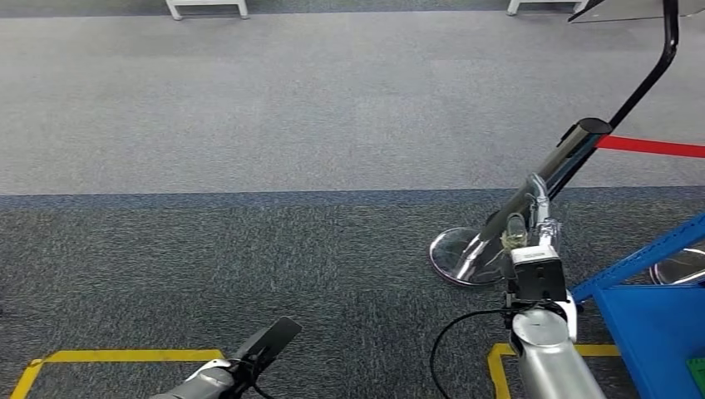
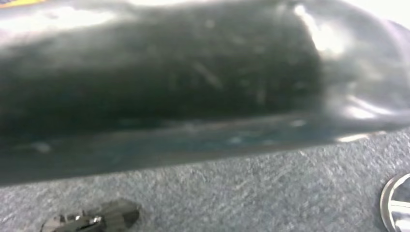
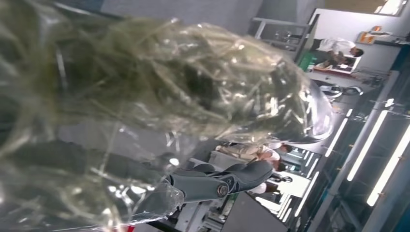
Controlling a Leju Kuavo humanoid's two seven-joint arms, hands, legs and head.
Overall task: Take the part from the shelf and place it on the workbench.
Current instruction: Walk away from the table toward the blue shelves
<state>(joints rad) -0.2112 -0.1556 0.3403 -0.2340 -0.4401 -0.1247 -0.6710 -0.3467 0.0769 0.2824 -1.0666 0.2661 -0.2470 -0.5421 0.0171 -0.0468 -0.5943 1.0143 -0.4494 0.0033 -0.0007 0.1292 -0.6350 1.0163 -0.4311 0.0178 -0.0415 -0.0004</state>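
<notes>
Grey carpet floor (image 1: 249, 108), lighter band far, darker band near, w/ yellow tape lines (image 1: 125, 356) marking boxes near the robot's feet. Chrome stanchion post (image 1: 540, 187) leans on its round base (image 1: 453, 253) right of centre; red belt (image 1: 648, 147) runs off its top to the right edge. Blue shelf frame (image 1: 648, 258) at lower right, blue surface below it.

Right arm raised in front, right hand (image 1: 522, 229) up by the stanchion in head view. Crinkled clear plastic at the hand, greenish-yellow tint. In right wrist view the plastic sits close to the lens, dark shapes behind the film, grey finger standing apart below it. What's inside the plastic, smth held or just its own fingers: can't tell.

Left arm low at bottom edge; left hand (image 1: 266, 342) dark, fingers look straight & flat, nothing in it. Left wrist view blurred, dark glossy surface over carpet, chrome disc edge (image 2: 399, 203) at the corner.

People at desks far off in right wrist view, blurry.
</notes>
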